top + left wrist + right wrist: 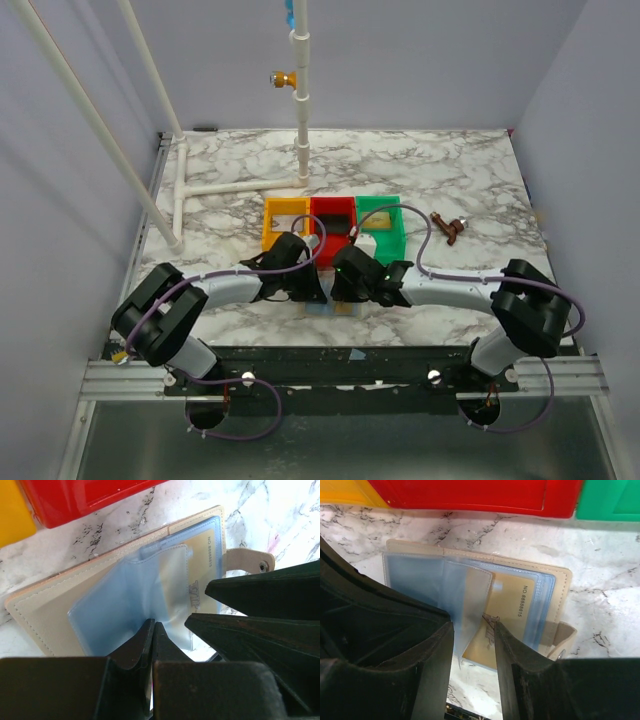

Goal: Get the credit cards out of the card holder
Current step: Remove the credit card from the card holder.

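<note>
My left jaws are shut on a clear blue sleeve (120, 600) of the open flat tan card holder (562, 587), at six o'clock from the red plastic tray (470, 495). My right jaws stand part open around the tan plastic card (507, 605). I think they must pinch and pull it next.

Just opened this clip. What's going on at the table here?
Both arms are working on the card holder, which lies open on the marble table in front of the red tray. The left gripper is shut on one of its clear blue plastic sleeves. The right gripper has its fingers apart around the sleeves' edge, over a tan card that sits in a pocket, not yet pulled out.
</note>
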Controlling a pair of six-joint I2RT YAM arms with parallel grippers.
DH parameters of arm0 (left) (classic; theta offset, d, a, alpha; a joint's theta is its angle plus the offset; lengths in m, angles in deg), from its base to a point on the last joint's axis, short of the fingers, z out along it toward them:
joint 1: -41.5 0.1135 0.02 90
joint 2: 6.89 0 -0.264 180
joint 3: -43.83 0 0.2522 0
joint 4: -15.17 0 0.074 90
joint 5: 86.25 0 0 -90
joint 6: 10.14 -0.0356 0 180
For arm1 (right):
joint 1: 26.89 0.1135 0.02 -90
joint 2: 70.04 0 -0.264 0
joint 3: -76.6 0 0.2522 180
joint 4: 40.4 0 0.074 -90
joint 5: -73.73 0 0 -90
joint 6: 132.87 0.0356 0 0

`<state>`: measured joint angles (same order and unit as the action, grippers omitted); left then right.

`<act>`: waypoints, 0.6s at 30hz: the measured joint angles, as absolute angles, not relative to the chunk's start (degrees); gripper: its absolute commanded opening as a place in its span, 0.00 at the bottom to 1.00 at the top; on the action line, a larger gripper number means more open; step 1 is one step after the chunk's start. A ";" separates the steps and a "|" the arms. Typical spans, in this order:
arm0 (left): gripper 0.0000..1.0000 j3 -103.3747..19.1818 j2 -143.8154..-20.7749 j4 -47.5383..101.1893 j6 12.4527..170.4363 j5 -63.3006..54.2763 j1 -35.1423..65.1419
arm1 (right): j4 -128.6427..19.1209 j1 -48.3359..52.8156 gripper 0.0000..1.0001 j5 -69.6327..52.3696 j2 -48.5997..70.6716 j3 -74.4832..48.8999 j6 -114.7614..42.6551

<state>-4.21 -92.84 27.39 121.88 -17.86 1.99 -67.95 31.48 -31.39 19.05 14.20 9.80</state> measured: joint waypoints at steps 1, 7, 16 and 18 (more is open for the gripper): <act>0.00 -4.21 -92.73 27.54 121.75 -17.81 1.99 | -67.57 31.48 0.42 -31.06 19.40 14.20 9.86; 0.00 -4.21 -92.14 28.15 121.45 -17.68 1.99 | -66.59 31.48 0.37 -29.70 20.65 14.20 10.28; 0.00 -4.21 -90.83 28.42 121.05 -17.62 2.01 | -64.93 31.48 0.25 -28.11 22.03 14.20 11.28; 0.00 -4.21 -90.57 28.59 120.99 -17.57 2.01 | -64.69 31.48 0.22 -27.91 22.14 14.20 11.30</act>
